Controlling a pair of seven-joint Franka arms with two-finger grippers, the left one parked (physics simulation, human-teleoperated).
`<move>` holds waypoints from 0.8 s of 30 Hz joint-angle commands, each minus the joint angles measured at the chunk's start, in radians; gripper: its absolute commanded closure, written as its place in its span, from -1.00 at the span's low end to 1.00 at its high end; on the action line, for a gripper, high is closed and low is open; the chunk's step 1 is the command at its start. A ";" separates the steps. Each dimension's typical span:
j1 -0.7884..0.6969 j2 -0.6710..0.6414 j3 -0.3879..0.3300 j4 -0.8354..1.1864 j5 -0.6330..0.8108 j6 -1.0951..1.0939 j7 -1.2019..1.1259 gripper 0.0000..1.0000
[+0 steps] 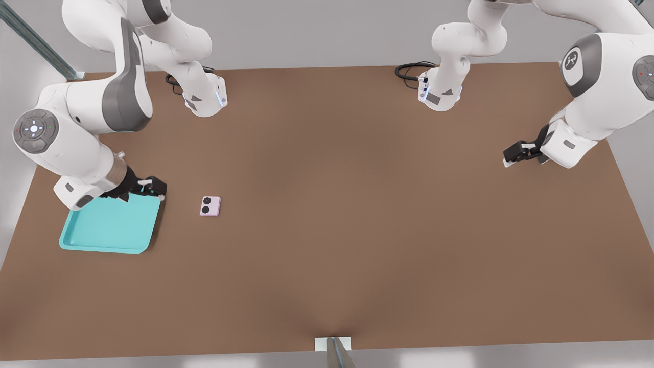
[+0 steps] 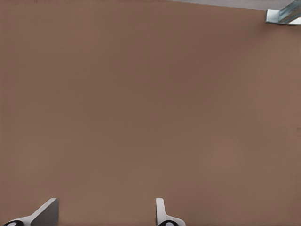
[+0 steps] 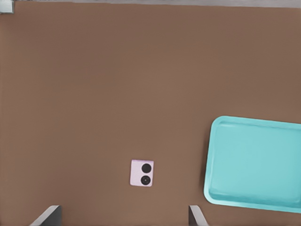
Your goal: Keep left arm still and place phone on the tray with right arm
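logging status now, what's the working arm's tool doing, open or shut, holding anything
Tool: open, holding nothing, above the tray's far edge; phone on the table.

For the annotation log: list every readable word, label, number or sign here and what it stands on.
No readable text anywhere.
The grey elbow disc carries a white logo, not letters.
The phone, tray and table carry none.
The end effector hangs over the tray's far rim, open.
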 commanded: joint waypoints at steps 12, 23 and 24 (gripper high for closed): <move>0.026 -0.004 0.038 -0.532 -0.009 0.542 0.138 -1.00; 0.026 0.154 0.041 -0.695 0.066 0.809 0.163 -1.00; 0.026 0.154 0.044 -0.706 0.066 0.809 0.163 -1.00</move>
